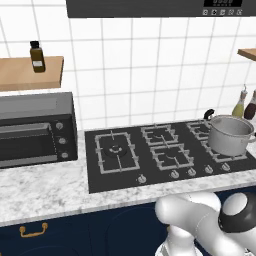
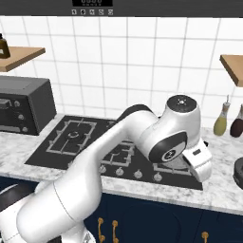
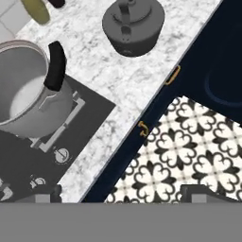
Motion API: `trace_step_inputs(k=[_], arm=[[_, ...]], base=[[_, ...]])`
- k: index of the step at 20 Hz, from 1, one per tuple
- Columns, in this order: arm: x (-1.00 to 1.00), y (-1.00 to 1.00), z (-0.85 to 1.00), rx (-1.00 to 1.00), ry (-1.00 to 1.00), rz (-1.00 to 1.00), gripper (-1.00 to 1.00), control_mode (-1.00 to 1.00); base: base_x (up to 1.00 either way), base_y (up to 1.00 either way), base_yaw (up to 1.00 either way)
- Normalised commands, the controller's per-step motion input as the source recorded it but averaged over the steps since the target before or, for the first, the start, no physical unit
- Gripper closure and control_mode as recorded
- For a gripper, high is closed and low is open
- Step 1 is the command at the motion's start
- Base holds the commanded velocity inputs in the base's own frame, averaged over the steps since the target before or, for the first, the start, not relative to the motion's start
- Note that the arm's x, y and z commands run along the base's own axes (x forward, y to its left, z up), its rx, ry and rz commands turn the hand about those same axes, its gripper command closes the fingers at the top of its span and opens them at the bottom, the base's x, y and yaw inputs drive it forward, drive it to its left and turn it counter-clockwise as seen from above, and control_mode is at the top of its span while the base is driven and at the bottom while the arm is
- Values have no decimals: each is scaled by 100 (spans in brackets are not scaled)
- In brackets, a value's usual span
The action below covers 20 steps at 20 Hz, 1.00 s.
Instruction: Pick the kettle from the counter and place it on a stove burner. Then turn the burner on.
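The dark grey kettle (image 3: pixel 133 23) stands on the speckled marble counter (image 3: pixel 108 80), to the right of the stove; its edge also peeks in at the frame border (image 2: pixel 238 172). My gripper (image 3: pixel 125 194) is open, its fingertips (image 3: pixel 47 193) set wide apart, with nothing between them. It hovers over the counter's front edge, well short of the kettle. The big burner (image 1: pixel 116 150) with its large square grate lies bare at the stove's left end (image 2: pixel 72 136).
A shiny steel pot (image 1: pixel 230 135) with a black handle (image 3: pixel 54 66) sits on the right front burner. Knobs (image 1: pixel 142 178) line the stove's front. A toaster oven (image 1: pixel 35 132) stands at the left, bottles (image 2: pixel 220 121) by the wall at the right. Blue cabinets (image 3: pixel 189 56) and patterned floor lie below.
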Motion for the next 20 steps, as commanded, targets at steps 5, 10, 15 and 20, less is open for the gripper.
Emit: trace_step_inputs(k=[5,10,15,20], arm=[[21,-100,-5,3,-3,-13,-100,-100],[59,-100,-20,10,0,-2,-100,-100],[98,-100,-23,13,0,0,-100,-100],[18,-38,-4,3,1,1,-100,-100]], base=[[0,0,0],[0,0,0],[0,0,0],[0,0,0]])
